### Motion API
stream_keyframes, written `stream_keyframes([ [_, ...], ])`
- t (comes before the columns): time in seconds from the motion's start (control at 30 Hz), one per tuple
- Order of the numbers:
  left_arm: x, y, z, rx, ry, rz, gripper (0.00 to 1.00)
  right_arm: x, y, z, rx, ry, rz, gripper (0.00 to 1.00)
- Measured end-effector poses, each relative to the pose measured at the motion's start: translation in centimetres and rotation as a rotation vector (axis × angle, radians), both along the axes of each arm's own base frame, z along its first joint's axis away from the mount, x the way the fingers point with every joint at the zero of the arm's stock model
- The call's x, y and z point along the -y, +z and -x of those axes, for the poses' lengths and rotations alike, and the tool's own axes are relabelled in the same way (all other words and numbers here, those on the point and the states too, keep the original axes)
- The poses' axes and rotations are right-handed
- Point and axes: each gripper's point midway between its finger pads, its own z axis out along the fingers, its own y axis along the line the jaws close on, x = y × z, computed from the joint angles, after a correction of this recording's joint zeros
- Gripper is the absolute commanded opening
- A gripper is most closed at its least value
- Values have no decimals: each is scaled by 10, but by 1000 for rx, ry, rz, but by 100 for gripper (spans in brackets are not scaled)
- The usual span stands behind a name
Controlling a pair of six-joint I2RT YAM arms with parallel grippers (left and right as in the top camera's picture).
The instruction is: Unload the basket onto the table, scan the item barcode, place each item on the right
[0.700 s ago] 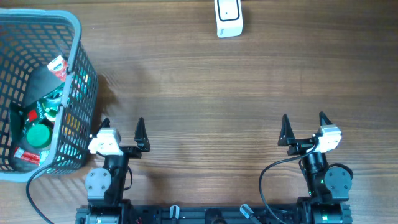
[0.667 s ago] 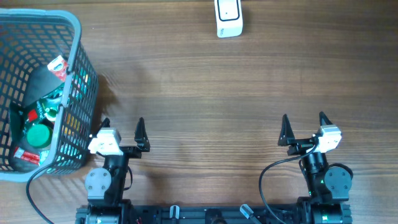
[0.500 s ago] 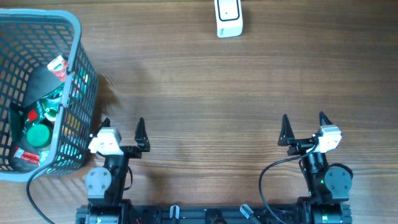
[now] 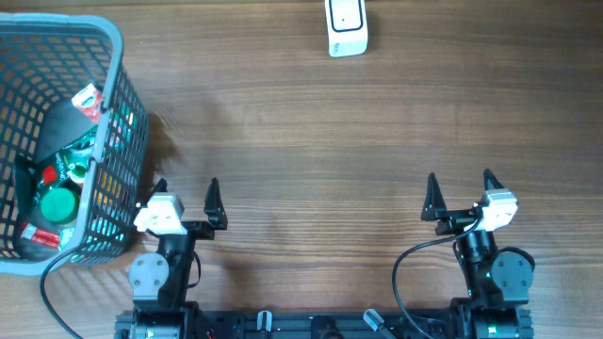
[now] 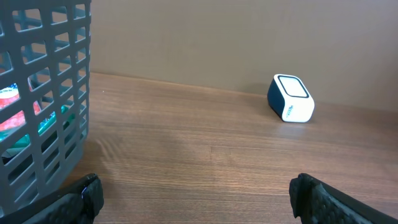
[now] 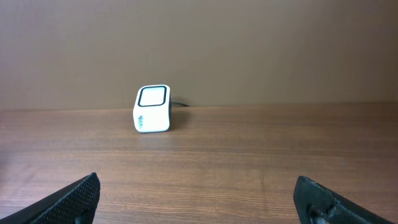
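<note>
A white barcode scanner (image 4: 346, 26) with a dark window stands at the table's far edge, also visible as the scanner (image 5: 291, 98) in the left wrist view and the scanner (image 6: 153, 109) in the right wrist view. Several items (image 4: 58, 184) lie inside a grey plastic basket (image 4: 113, 56) at the left; a green lid and red-and-white packets show. My left gripper (image 4: 186, 195) rests open near the front edge, just right of the basket, holding nothing. Open and empty too, my right gripper (image 4: 460, 191) sits at the front right.
The basket wall (image 5: 37, 106) fills the left of the left wrist view. A black cable (image 4: 57, 292) runs from my left gripper past the basket's front corner off the table's front edge. Bare wooden tabletop (image 4: 320, 141) lies between the grippers and the scanner.
</note>
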Motion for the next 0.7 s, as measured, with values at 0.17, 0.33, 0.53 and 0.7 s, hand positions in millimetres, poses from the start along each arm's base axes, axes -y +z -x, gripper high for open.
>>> stream_keyframes([
  [0.17, 0, 0, 0, 0, 0, 0, 100, 0, 0, 0, 0, 0, 0, 100],
  [0.33, 0, 0, 0, 0, 0, 0, 100, 0, 0, 0, 0, 0, 0, 100],
  [0.53, 0, 0, 0, 0, 0, 0, 100, 0, 0, 0, 0, 0, 0, 100],
  [0.7, 0, 0, 0, 0, 0, 0, 100, 0, 0, 0, 0, 0, 0, 100],
])
